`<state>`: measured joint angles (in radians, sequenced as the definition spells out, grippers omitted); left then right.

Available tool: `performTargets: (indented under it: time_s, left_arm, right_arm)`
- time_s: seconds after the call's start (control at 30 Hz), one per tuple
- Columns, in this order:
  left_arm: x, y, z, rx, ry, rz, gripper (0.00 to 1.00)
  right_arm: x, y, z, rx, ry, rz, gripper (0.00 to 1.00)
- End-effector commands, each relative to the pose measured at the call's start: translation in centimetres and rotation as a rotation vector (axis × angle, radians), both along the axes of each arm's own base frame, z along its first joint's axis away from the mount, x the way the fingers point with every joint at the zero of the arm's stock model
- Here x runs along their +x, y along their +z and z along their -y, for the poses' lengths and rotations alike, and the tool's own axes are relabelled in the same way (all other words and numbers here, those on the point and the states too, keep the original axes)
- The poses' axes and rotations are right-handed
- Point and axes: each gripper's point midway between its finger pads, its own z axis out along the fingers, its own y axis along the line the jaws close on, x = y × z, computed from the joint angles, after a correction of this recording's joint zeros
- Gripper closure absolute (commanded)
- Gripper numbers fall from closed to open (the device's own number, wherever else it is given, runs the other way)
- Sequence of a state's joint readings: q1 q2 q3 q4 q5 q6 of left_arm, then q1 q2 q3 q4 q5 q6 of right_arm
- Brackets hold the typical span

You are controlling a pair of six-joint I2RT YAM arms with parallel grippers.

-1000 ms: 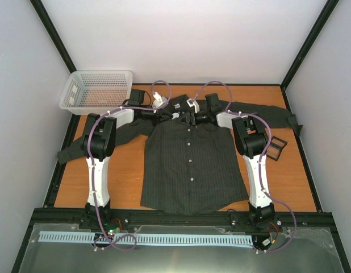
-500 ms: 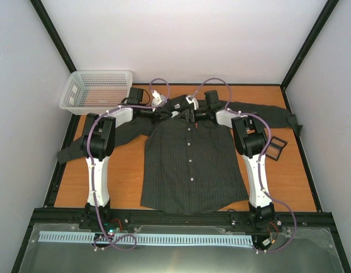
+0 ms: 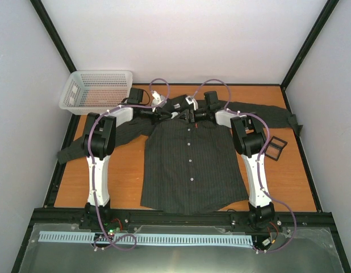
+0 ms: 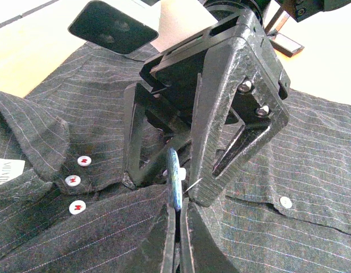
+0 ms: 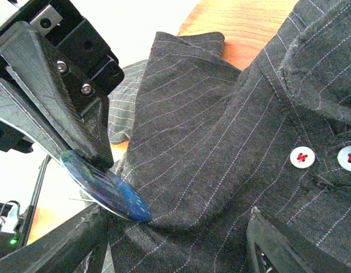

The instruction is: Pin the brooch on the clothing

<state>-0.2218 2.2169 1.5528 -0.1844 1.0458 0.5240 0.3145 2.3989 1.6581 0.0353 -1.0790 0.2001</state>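
Note:
The clothing [image 3: 189, 165], a dark pinstriped shirt with white buttons, lies flat on the table, collar at the far side. Both grippers meet at the collar. My left gripper [image 4: 180, 206] is shut on the brooch [image 4: 174, 179], a blue iridescent disc seen edge-on with a thin pin sticking out beside it. In the right wrist view the brooch [image 5: 107, 193] touches a raised fold of the shirt [image 5: 221, 148]. My right gripper [image 5: 175, 219] stands open, its fingers spread either side of that fold, facing the left gripper [image 3: 166, 116].
A white mesh basket [image 3: 96, 91] stands at the back left. A small black square frame [image 3: 276, 148] lies on the wood at the right. The shirt's sleeves [image 3: 79, 145] stretch out to both sides behind the arms.
Both wrists have barely moved at the collar. The left gripper still holds the brooch; the shirt has not shifted.

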Motion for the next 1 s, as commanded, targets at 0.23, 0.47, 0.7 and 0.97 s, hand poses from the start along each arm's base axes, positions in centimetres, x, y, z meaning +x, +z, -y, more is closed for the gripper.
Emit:
performTargets:
  time_s: [0.23, 0.47, 0.7, 0.97]
  left_arm:
    - [-0.8, 1.1, 1.2, -0.045, -0.072, 0.004, 0.99]
    - [-1.0, 1.3, 1.4, -0.047, -0.078, 0.008, 0.99]
    - [-1.3, 1.7, 1.9, -0.047, -0.089, 0.018, 0.99]
    - [-1.5, 2.1, 2.1, -0.048, -0.096, 0.03, 0.99]
  right_arm:
    - [1.5, 0.3, 0.0, 0.01, -0.043, 0.019, 0.34]
    - [2.1, 0.0, 0.0, 0.011, -0.082, 0.003, 0.34]
    - [2.8, -0.4, -0.2, -0.008, -0.137, -0.026, 0.35]
    - [3.3, -1.2, -0.1, -0.027, -0.179, -0.062, 0.36]
